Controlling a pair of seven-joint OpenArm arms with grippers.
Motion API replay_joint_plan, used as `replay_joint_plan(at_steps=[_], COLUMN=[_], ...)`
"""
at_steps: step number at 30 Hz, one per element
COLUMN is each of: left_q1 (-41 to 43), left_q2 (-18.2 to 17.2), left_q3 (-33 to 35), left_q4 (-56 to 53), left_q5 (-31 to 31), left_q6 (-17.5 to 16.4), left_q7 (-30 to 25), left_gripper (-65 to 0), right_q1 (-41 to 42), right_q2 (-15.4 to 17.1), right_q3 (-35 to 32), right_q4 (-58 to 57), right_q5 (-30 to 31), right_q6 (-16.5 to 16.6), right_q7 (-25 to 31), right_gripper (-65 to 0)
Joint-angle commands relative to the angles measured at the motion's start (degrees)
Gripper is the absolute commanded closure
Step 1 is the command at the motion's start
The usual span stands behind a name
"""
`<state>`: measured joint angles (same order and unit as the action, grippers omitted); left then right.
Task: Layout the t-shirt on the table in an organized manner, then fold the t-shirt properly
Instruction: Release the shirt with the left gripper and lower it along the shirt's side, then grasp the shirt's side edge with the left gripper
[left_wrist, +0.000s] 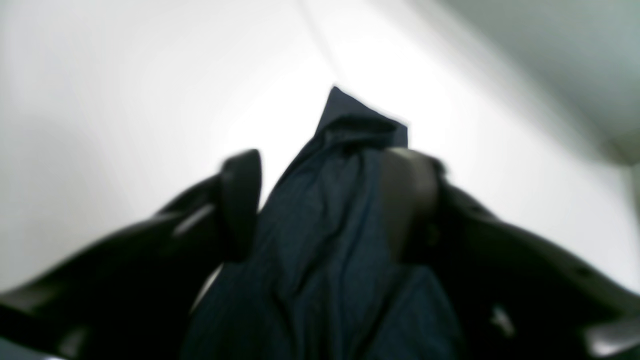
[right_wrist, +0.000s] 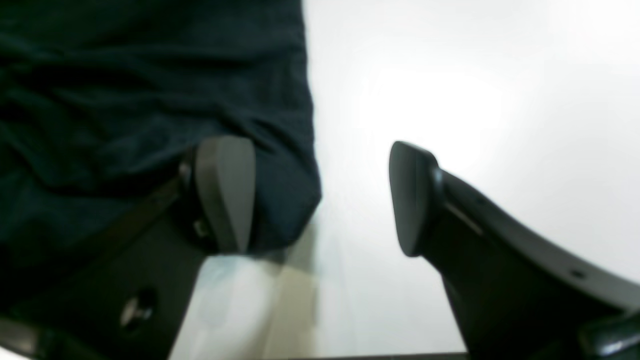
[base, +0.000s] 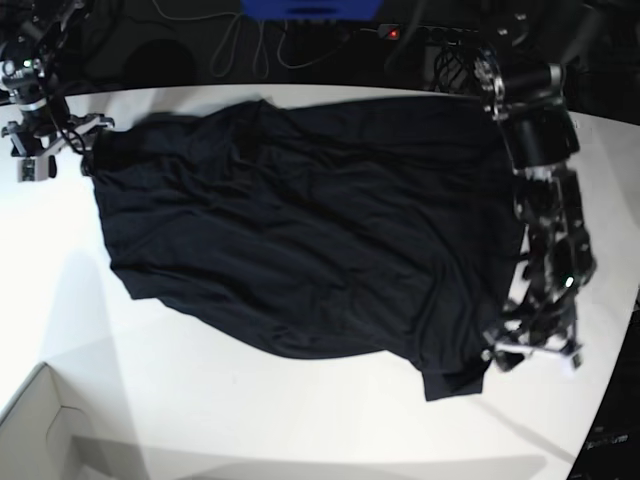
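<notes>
My left gripper (left_wrist: 320, 200) stood with its jaws parted and a bunched ridge of the t-shirt (base: 300, 240) visible between them; the cloth lay on the table below, touching neither pad. My right gripper (right_wrist: 320, 195) was plainly wide, one pad over the shirt's edge, the other over bare table (right_wrist: 475, 75), nothing pinched.

The shirt lay spread across the white table, wrinkled and skewed, its long axis running roughly from my right gripper at one corner across to my left gripper at the opposite lower corner (in the base view that is upper left to lower right). So the cloth stretched away from each claw toward the other, and each of us sat right at its own end, neither nearer the middle.

I judged the layout nearly done, with smoothing and squaring wanted before any fold.

The tabletop was smooth, pale and glossy, with free margin around the shirt. A white box (base: 40, 430) sat near a lower corner, and dark cables (base: 250, 40) ran beyond the far edge.
</notes>
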<state>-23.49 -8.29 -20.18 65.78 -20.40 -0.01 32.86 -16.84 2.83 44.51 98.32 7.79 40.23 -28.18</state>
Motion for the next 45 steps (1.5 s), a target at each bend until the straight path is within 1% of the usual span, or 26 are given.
replay_joint_plan(at_steps=[1,3,9,10,13,15,17,22,23,26,29,32,40,41,42,43,45], left_q1=[-4.8,-9.1,-18.4,-19.5,-21.1,-21.0,-20.9,-20.8,-20.8,-20.5,-19.1,-18.1,-17.5,-17.5,-17.5,-17.5,-17.5], left_q2=[-0.5,-0.5,-0.5,-0.5,-0.5,-0.5,-0.5,-1.2,-1.9,-2.5,-2.7,-3.8,-3.7,-3.7,-3.7,-3.7,-3.7], left_q3=[1.5,4.2,14.9,16.2,17.9,18.1,17.9,17.9,17.9,17.7,17.8,18.3,18.4,18.4,18.4,18.4,18.0], left_q4=[-2.3,-9.9,-33.6,-37.0,-45.4,-47.2,-47.2,-47.2,-47.3,-47.3,-47.4,-47.4,-47.4,-47.4,-47.4,-47.4,-47.5], left_q5=[1.1,3.5,8.3,8.8,8.3,8.3,8.3,8.2,8.1,8.0,4.1,0.5,0.1,0.1,0.1,0.1,-0.3], left_q6=[-0.3,-0.3,-0.2,0.0,0.1,0.1,0.1,0.1,0.1,0.1,-0.1,-0.3,-0.3,-0.3,-0.3,-0.3,-0.3], left_q7=[-2.4,-6.4,-23.1,-25.3,-31.1,-34.6,-35.5,-35.5,-35.5,-35.5,-35.7,-35.6,-35.6,-35.6,-35.6,-35.6,-35.6], left_gripper=[-43.3,-44.1,-44.2,-44.2,-44.2,-44.2,-44.2,-44.2,-44.2,-44.2,-44.2,-44.2,-43.6,-42.5,-39.8,-36.1,-25.7], right_q1=[0.2,0.7,0.4,0.4,0.4,0.4,0.4,0.8,0.8,0.9,0.9,0.9,0.9,0.9,0.9,0.9,0.9], right_q2=[0.8,0.8,0.7,0.7,0.6,0.6,0.6,0.6,0.6,0.6,0.7,0.8,0.8,0.8,0.8,0.8,0.8], right_q3=[0.7,1.2,1.2,1.2,1.2,1.2,1.2,1.2,1.2,1.1,1.2,1.2,1.0,1.0,1.1,1.1,1.1], right_q4=[0.8,0.8,0.8,0.8,0.8,0.7,0.7,0.7,0.7,0.6,0.6,0.6,0.6,0.6,0.6,0.6,0.6], right_q5=[0.7,0.7,0.7,0.7,0.7,0.7,0.7,0.7,0.7,0.7,0.7,0.7,0.7,0.7,0.7,0.7,0.7], right_q6=[-0.2,-0.2,-0.2,-0.2,-0.2,-0.2,-0.2,-0.2,-0.2,-0.2,-0.2,-0.2,-0.2,-0.2,-0.2,-0.2,-0.2], right_q7=[1.6,1.5,1.5,1.4,1.4,1.4,1.4,1.4,1.4,1.4,1.4,1.4,1.4,1.4,1.4,1.4,1.4], right_gripper=[-42.6,-42.6,-42.6,-42.6,-42.6,-42.6,-42.6,-42.6,-42.6,-42.6,-42.6,-42.6,-42.6,-42.6,-42.6,-42.6,-42.6])
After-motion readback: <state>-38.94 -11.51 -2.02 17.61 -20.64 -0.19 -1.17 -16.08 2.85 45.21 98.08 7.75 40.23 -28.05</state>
